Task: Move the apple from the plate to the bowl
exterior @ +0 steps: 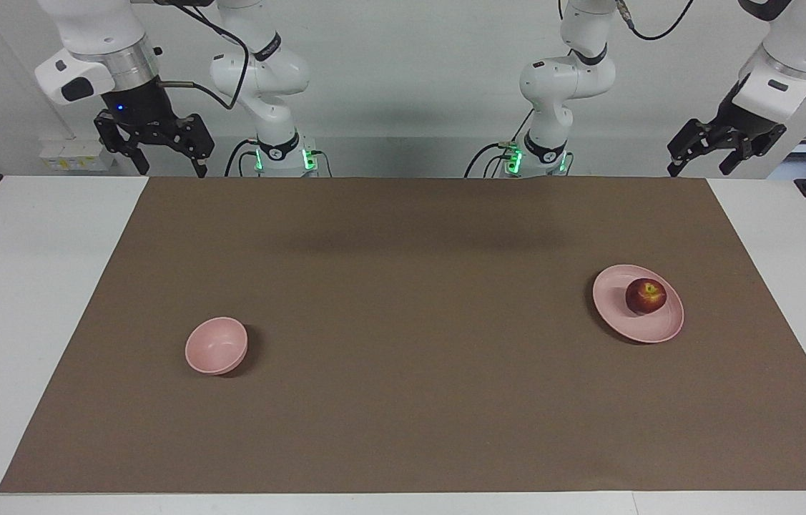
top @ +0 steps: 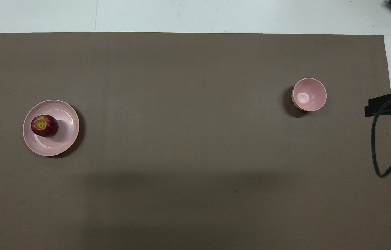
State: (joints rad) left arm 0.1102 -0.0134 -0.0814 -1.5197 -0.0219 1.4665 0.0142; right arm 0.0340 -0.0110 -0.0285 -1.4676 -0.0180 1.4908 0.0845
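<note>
Apple (exterior: 645, 296) sat on plate (exterior: 617, 322), frame right: likely firm, smooth, prone to roll, so grasp across widest part; left gripper (exterior: 701, 154) and right gripper (exterior: 159, 151) both released, empty

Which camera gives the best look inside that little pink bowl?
The overhead view: it looks straight down into the bowl, showing its whole rim and empty bottom. The facing view shows the bowl slantwise, mostly one inner wall.
</note>
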